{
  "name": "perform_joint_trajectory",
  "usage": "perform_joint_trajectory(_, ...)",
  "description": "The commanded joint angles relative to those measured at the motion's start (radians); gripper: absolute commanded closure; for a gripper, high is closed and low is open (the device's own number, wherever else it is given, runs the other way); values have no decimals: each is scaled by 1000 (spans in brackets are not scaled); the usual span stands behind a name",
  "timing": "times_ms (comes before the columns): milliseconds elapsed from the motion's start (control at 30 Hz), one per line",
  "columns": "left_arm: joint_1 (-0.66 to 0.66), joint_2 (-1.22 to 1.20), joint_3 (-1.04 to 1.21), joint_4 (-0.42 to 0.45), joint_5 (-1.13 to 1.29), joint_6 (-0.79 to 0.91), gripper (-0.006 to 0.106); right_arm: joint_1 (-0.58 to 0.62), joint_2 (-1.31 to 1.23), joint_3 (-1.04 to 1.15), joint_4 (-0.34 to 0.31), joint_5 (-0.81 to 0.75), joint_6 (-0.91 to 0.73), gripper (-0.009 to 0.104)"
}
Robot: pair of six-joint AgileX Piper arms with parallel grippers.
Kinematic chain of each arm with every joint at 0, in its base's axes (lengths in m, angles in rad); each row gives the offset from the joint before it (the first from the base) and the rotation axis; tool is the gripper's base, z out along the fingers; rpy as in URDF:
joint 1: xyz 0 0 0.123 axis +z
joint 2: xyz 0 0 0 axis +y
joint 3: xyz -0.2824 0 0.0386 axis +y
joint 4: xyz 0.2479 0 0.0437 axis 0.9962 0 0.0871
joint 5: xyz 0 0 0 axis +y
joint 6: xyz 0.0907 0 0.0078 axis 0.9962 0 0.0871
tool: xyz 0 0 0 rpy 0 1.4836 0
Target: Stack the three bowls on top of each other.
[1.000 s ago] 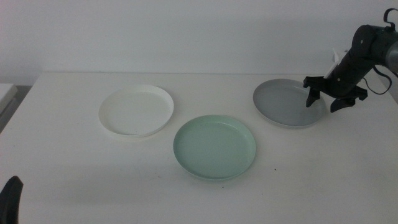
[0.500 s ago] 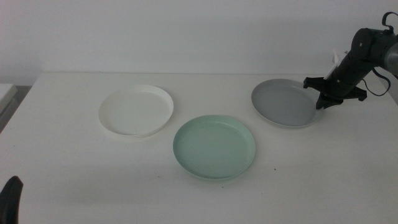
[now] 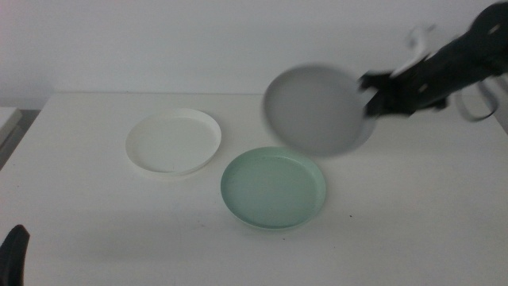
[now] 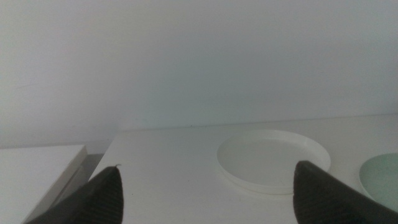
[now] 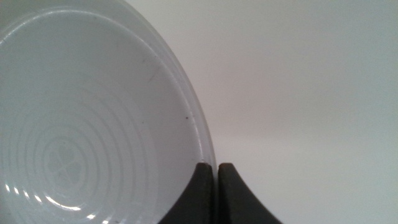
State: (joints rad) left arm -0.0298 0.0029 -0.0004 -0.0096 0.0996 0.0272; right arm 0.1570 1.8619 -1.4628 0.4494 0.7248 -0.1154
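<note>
Right gripper (image 3: 371, 97) is up in the air over the right-hand part of the table (image 3: 87, 206), pinching the rim of the grey bowl (image 3: 316, 110). In the right wrist view the two dark jaws are squeezed nearly together with just the thin edge of the bowl (image 5: 93, 124) between them, so it's clamped tight on that rim and nothing else. The bowl is clear of the table and tipped up on edge, its round face turned toward the middle camera. It sits above and a bit behind the mint green bowl (image 3: 274, 187), not touching it. It's smeared with motion blur in the middle view, so the outline there is soft. Up close it's smooth, slightly glossy plastic with faint concentric rings moulded into the bottom, a little stamped mark in the centre and a low, thin lip.

The mint green bowl lies flat near the middle of the table — shallow, plate-like, low rolled rim, matte pastel finish. The white bowl (image 3: 174, 141) lies flat to its left and a little further back, same shallow round shape, close to the green one but not touching it.

Left gripper (image 4: 205, 190) waits raised at the near left corner — jaws spread wide apart, holding nothing, with the white bowl in sight beyond them.
</note>
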Motion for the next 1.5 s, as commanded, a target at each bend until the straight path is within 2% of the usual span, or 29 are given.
perform_joint_trajectory(0, 0, -3, 0, -6, -9, 0, 7, 74, -6, 67, 12, -42, -13, 98)
perform_joint_trajectory(233, 0, -3, 0, -6, -9, 0, 7, 184, 57, 76, 14, -45, -1, 98)
perform_joint_trajectory(700, 0, -3, 0, -6, -9, -2, 7, 192, 131, 76, -10, -84, -17, 95)
perform_joint_trajectory(833, 0, -3, 0, -6, -9, -2, 7, 192, 131, 76, -10, -90, -17, 79)
perform_joint_trajectory(1000, 0, -3, 0, -6, -9, -2, 7, 192, 124, 74, -10, -60, -13, 43)
perform_joint_trajectory(1067, 0, -3, 0, -6, -9, 0, 7, 189, 94, 70, -32, -39, -17, 30)
perform_joint_trajectory(1133, 0, -3, 0, -6, -9, 0, 7, 180, 30, 57, -70, -7, -17, 22)
perform_joint_trajectory(1233, 0, -3, 0, -6, -9, 0, 7, 158, -114, 47, -116, 27, -60, 20)
perform_joint_trajectory(1333, 0, -3, 0, -6, -9, 0, 7, 128, -303, 47, -107, 58, -161, 20)
perform_joint_trajectory(1467, 0, -3, 0, -6, -9, 0, 7, 112, -533, 89, -112, 68, -214, 20)
